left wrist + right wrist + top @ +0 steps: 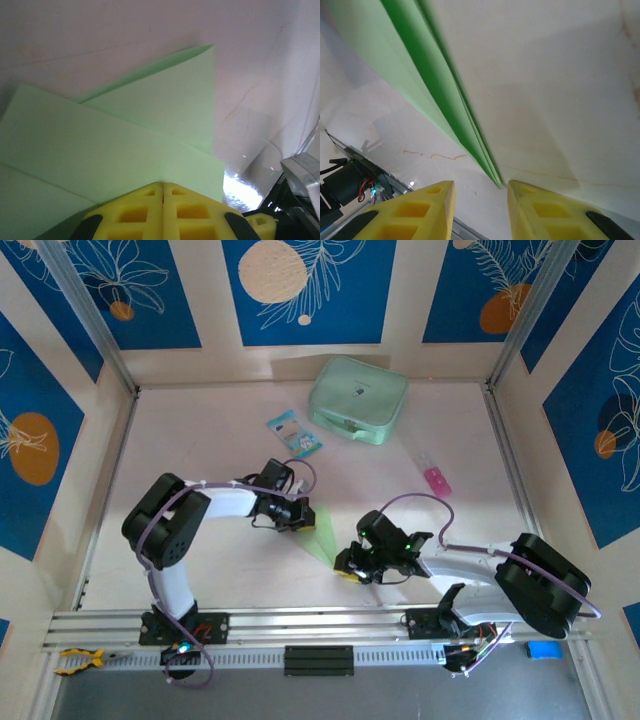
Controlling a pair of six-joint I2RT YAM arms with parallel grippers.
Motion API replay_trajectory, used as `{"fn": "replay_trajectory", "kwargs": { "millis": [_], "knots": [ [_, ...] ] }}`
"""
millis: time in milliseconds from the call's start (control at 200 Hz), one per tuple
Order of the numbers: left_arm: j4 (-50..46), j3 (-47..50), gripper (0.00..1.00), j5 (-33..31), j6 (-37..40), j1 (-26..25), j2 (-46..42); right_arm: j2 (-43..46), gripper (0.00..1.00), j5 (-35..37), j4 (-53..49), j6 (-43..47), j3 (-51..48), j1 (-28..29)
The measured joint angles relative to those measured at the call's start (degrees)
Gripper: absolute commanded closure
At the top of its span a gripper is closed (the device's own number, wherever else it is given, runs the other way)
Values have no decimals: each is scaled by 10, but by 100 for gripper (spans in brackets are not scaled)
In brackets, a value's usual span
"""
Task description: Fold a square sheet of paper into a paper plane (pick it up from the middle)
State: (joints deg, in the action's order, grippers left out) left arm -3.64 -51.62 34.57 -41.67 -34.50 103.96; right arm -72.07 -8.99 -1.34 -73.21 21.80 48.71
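Left end effector (163, 200) is clenched on the pale light-green folded paper sheet (125, 135) over the white desk (200, 440). Right end effector (481, 195) stands released around its tip. Mint-green rounded zip case (358, 400) sits closed, contents hidden.

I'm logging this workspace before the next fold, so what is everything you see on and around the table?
folded sheet of paper: one, pale green, near centre, between the grippers
zip case: one, mint green, far middle
packet: one, blue and white, left of the zip case
small item: one, pink with a clear end, right of centre
clamp: one, yellow-orange, near-left rail
block: one, blue, near-right corner
table: one, whitish
left gripper: one, yellow fingers, shut on the paper
right gripper: one, yellow fingers, open at the paper's tip
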Motion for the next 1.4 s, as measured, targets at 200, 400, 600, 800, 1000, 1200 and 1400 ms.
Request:
{"fn": "replay_trajectory", "kwargs": {
  "millis": [200, 400, 600, 800, 1000, 1200, 1400],
  "knots": [
    [2, -16, 93, 6, 3, 0, -23, 2, 64, 0, 0, -4, 0, -4],
    [2, -29, 94, 6, 9, 0, -10, 2, 63, 0, 0, -8, 0, -3],
    [-5, -24, 96, -1, 17, 4, 23, 2, 62, 0, 3, -11, 0, -3],
    [-8, -20, 96, 3, 17, 12, 27, 2, 62, 0, 5, -21, 0, -3],
    [0, -12, 96, 18, 15, 21, 27, 1, 62, 0, 9, -30, 0, -3],
    [2, -10, 97, 25, 15, 24, 27, -13, 63, -10, 22, -39, 0, -5],
    [2, -9, 97, 26, 15, 25, 27, -19, 63, -17, 31, -48, 0, -8]
  ]
}}
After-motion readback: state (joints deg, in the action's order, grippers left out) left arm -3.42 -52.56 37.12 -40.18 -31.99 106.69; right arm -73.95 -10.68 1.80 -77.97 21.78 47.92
